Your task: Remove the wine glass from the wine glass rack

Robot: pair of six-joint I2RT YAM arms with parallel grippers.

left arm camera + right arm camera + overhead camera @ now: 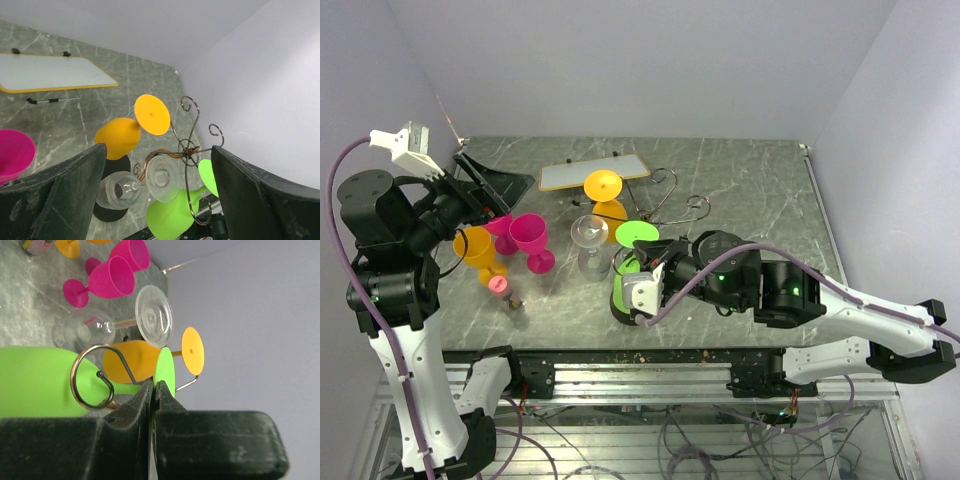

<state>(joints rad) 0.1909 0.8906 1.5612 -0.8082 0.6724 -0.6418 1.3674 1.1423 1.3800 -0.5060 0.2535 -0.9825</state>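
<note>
The wire wine glass rack [672, 193] stands mid-table, and its scroll arms show in the left wrist view [189, 148]. A green glass hangs upside down at its near arm, foot [637, 234] up and bowl [40, 380] down, its stem beside a wire hook [90, 375]. My right gripper [655, 258] is shut on the rim of the green foot [165, 372]. A clear glass [588, 235] and an orange glass [603, 185] also hang there. My left gripper [490, 195] is open and empty, held high at the left and facing the rack [157, 165].
Two pink glasses [530, 240] and an orange glass [478, 248] stand on the table left of the rack. A yellow-edged white board [595, 173] lies at the back. The rack's black base [112, 212] sits under the hanging bowls. Walls close the back and both sides.
</note>
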